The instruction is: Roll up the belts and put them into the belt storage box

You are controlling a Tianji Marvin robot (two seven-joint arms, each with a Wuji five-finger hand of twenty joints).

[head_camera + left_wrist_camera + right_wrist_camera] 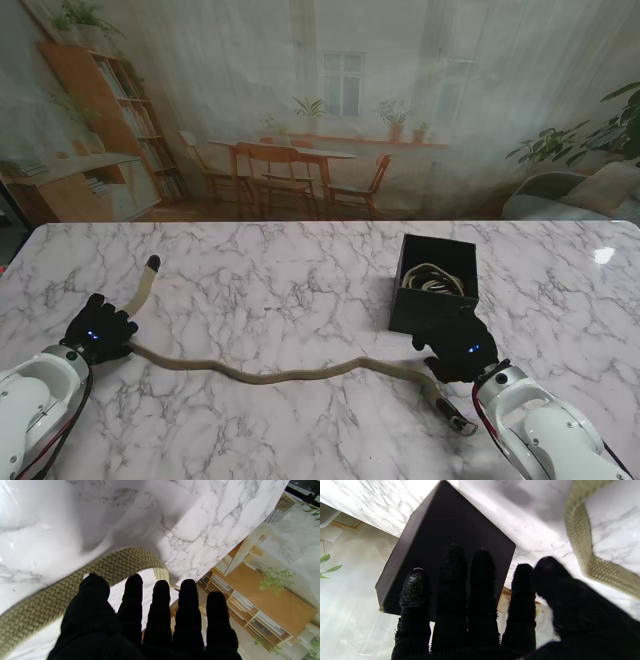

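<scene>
A long khaki woven belt [290, 373] lies across the table, its dark tip [153, 263] at the far left and its buckle end [458, 418] nearer to me on the right. My left hand [98, 332] is over the belt's bend, fingers straight and spread; in the left wrist view the belt [120, 565] curves just past the fingertips [161, 587] of that hand [150, 625]. The black storage box [433, 305] holds a coiled belt [436, 278]. My right hand [460, 347] is open just in front of the box [450, 530], with the belt [580, 542] beside its thumb.
The white marble table [300, 290] stretches wide around the belt. Its far edge [320, 224] meets a printed room backdrop. Both white forearms enter from the near corners.
</scene>
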